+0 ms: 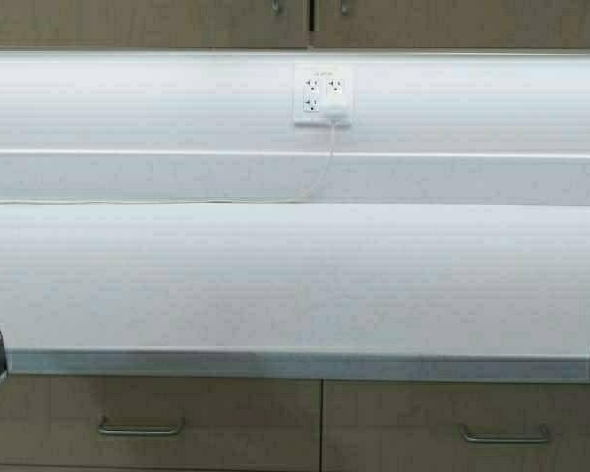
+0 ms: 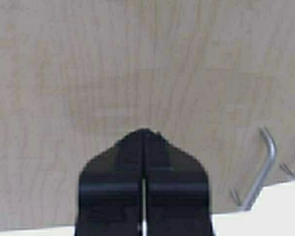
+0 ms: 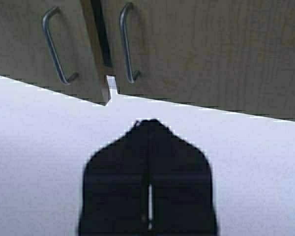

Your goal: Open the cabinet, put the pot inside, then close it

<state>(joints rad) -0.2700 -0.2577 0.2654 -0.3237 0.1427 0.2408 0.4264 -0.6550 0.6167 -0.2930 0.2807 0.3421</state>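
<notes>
Both grippers pressed together before cabinet doors not quite shut – no pot in any view

The cabinet [image 1: 295,22] is cut off at the top of the high frame, only its lower edge and handle ends showing. The left gripper [image 2: 144,142], fingers together, faces a tan door with one bar handle [image 2: 263,167] at lower right; the right gripper [image 3: 148,129], also closed on nothing, points at the door seam. Below – a white counter [image 1: 295,285], wall socket [image 1: 323,95] with cord, drawers [image 1: 147,423] along the bottom edge
</notes>
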